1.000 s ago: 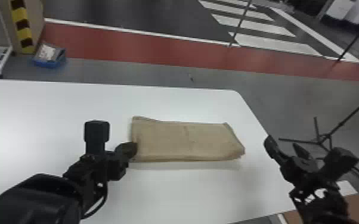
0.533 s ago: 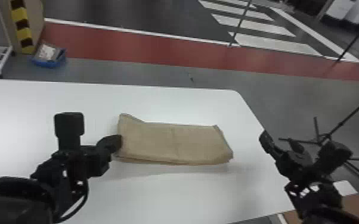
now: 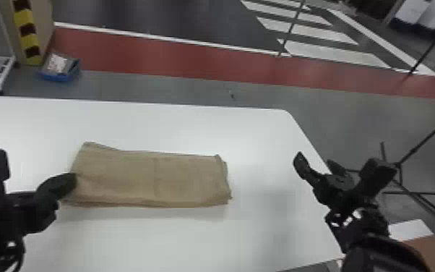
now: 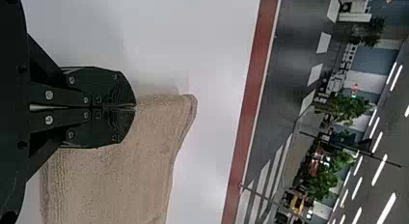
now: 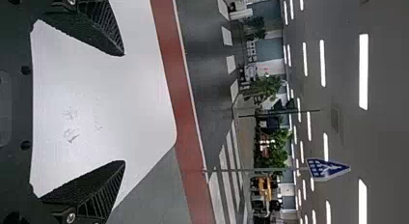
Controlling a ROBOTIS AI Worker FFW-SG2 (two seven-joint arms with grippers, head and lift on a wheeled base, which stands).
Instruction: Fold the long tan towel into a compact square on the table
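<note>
Head view: my left gripper (image 3: 73,179), its arm cut off by the picture's edge, meets the left end of the tan towel (image 3: 151,181), which lies folded into an oblong on the table (image 3: 191,242). Both have shifted to my left since the earlier frames. My right gripper (image 3: 318,164) is over the table's right edge.

Left wrist view: left fingers (image 4: 113,86) clamped on the towel's end; the pinched cloth is hidden.

Right wrist view: right fingers (image 5: 99,28) wide apart.

Lighting: bright, from overhead. Strip lights (image 5: 363,72) on the ceiling (image 5: 388,137) read as glaring white in both wrist views. White counter (image 3: 191,238) brightly lit; faint, soft-edged shadow noted along the near edge of the towel (image 3: 155,181).
</note>
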